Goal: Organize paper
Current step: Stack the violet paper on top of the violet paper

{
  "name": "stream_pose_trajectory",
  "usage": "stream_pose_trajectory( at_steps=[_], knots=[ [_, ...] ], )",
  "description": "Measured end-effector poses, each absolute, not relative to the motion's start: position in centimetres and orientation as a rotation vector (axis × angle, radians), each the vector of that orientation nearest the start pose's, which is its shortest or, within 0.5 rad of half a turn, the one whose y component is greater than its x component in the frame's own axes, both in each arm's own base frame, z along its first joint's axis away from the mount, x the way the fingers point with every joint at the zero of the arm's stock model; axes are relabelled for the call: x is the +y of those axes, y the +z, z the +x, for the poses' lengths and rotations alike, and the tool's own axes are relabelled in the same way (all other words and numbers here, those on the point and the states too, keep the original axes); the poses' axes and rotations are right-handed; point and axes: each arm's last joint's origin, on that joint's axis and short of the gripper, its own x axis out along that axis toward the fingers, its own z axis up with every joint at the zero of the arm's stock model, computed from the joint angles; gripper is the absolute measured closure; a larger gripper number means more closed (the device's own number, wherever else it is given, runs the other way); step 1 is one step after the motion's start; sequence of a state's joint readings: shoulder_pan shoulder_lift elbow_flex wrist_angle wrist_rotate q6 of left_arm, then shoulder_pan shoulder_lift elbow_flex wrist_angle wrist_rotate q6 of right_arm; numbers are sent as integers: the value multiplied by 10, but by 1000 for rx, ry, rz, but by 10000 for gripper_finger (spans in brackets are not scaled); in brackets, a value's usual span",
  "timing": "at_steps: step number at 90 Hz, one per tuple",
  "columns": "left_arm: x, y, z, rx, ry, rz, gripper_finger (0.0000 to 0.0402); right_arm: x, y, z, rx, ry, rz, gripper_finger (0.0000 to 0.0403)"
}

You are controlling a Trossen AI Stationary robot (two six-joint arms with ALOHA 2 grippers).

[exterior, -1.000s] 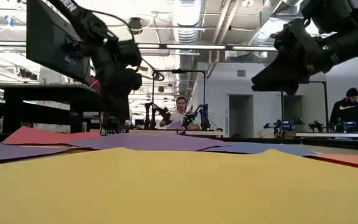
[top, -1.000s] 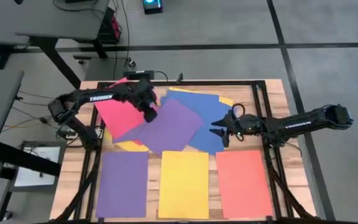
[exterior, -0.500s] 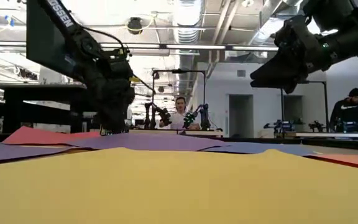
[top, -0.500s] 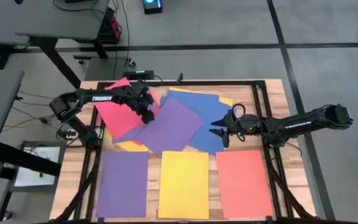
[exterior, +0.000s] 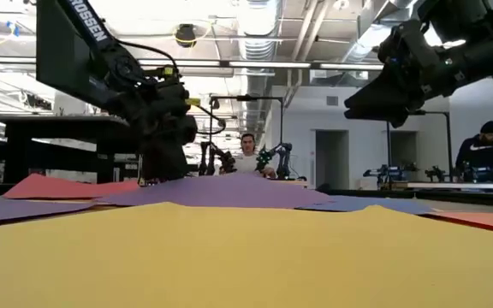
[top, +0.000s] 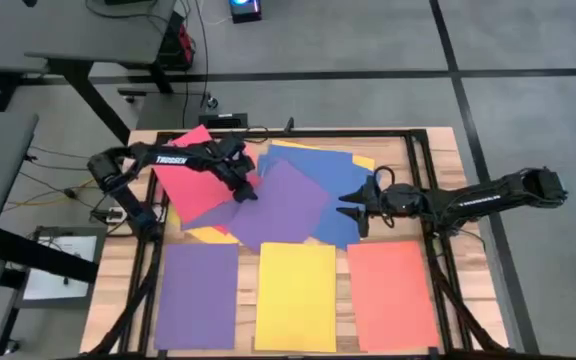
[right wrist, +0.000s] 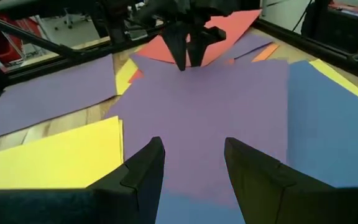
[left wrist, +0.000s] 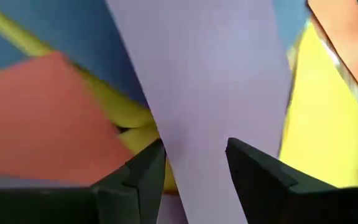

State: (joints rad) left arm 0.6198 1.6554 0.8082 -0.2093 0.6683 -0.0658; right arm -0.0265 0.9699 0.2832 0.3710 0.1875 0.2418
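Note:
Loose coloured paper lies overlapping at the table's far middle: a purple sheet (top: 283, 200) on top, a red sheet (top: 193, 175) to its left, blue sheets (top: 333, 180) to its right, and yellow (top: 213, 235) peeking out below. My left gripper (top: 245, 188) is open, its fingertips down at the purple sheet's left corner. My right gripper (top: 351, 210) hovers open above the blue sheets, touching nothing. In the low view the purple sheet (exterior: 221, 186) humps up a little. My left gripper meets the purple sheet near its left corner (left wrist: 194, 143), coming from above at a slant from the table's left. Its two fingertips (right wrist: 180, 55) stand apart on the sheet's top face, with the paper running between them. The sheet lies on the pile, slightly humped beside the fingers.
Along the near edge lie a purple sheet (top: 198, 295), a yellow one (top: 296, 295) and a red-orange one (top: 391, 292), side by side. A black frame (top: 418, 170) borders the work area. People stand at benches in the room beyond.
My left gripper has sunk lower onto the purple sheet and edged a little toward the table's right and near side, its arm tipping flatter. The purple sheet has risen into a low hump in the low view.

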Motion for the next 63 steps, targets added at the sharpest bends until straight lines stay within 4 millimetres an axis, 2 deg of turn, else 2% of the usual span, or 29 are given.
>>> stream_pose_trajectory(
  at_steps=[19, 38, 50, 57, 63],
  knots=[
    [145, 140, 261, 882, 22, -614, 247, -10, 183, 189, 287, -248, 210, 243],
    [144, 119, 270, 901, -5, -656, 247, -10, 183, 190, 282, -248, 210, 243],
    [145, 115, 274, 866, -61, -673, 248, -10, 183, 190, 284, -248, 209, 243],
    [144, 115, 275, 861, -61, -663, 262, -10, 183, 190, 284, -248, 208, 243],
    [145, 115, 275, 867, -47, -649, 289, -10, 183, 190, 284, -248, 208, 243]
  ],
)
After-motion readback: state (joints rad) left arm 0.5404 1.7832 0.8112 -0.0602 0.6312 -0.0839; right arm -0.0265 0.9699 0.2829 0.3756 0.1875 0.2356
